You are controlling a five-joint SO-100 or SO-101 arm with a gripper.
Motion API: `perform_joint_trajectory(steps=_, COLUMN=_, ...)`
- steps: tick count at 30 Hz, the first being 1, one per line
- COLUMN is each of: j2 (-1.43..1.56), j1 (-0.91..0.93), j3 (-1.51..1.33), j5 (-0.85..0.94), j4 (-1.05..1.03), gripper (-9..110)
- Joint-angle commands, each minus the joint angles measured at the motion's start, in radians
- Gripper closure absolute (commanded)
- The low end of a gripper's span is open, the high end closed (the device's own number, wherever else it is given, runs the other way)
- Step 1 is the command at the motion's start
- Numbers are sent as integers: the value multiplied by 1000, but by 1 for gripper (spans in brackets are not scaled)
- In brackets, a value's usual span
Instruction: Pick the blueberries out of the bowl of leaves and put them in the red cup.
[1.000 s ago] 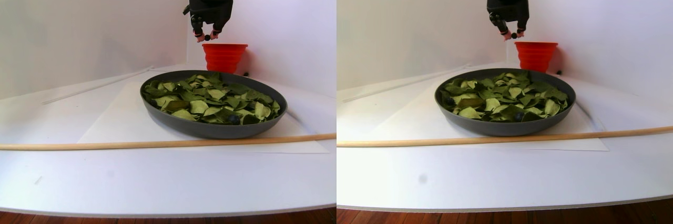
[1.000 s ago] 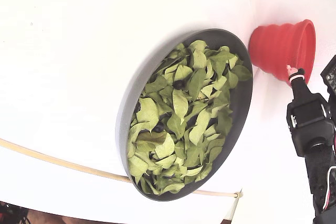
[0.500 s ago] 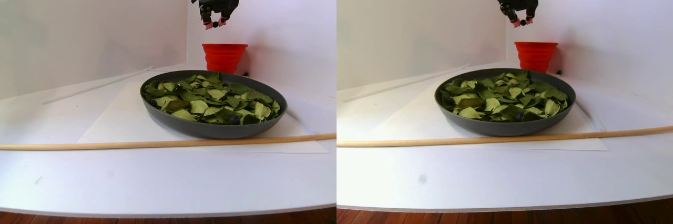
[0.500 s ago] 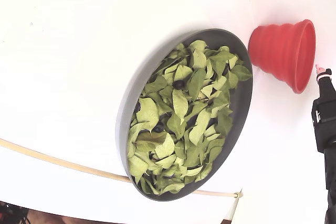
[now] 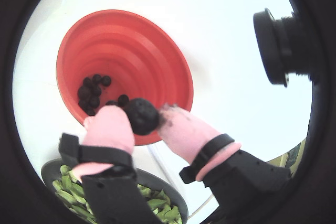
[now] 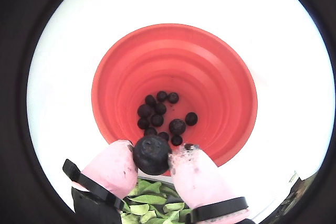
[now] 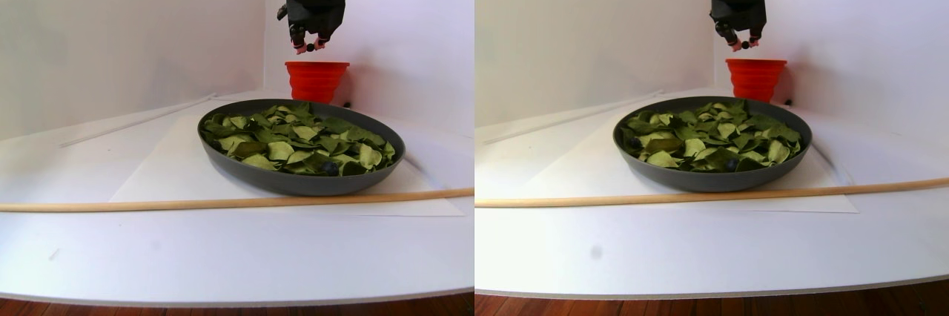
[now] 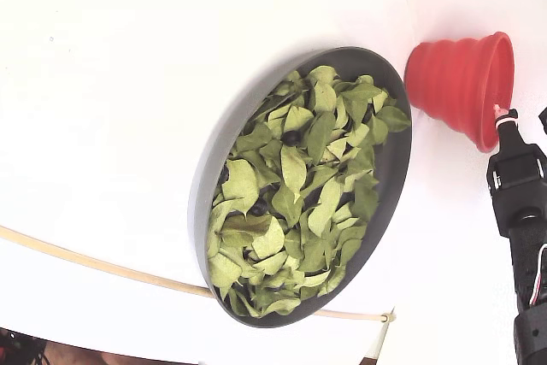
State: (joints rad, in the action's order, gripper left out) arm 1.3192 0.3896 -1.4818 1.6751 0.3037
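- While 1 blueberry [image 6: 152,154] is pinched between the 2 pink-padded fingertips [image 6: 111,167], the end effector [image 5: 140,120] is held above the red cup [image 6: 173,56], narrowed tightly around the berry.
- Roughly 10 more blueberries [image 6: 160,115] are seen lying on the bottom of the red cup in both wrist views.
- The held berry is placed over the near rim of the cup in a wrist view, not yet inside it.
- The bowl [image 8: 220,143] is set just beside the cup on the white counter [image 7: 222,257], filled with the leaves [image 8: 299,203].
- A few dark berries [image 8: 291,137] are partly hidden among the leaves.
- A thin wooden rod [image 7: 185,202] is laid across the counter in front of the bowl.
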Motion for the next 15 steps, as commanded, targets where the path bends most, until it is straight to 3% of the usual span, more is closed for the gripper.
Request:
perform_joint_trajectory(steps=1, j2=20, j1=43, j3=120, j5=-15, j4=-5, gripper=91)
perform_joint_trajectory(steps=11, j2=-25, j1=51, j3=176, j5=-17, j4=-12, gripper=90)
perform_joint_trajectory(steps=15, j2=-26, j1=52, j3=176, j5=-20, j4=-12, gripper=85)
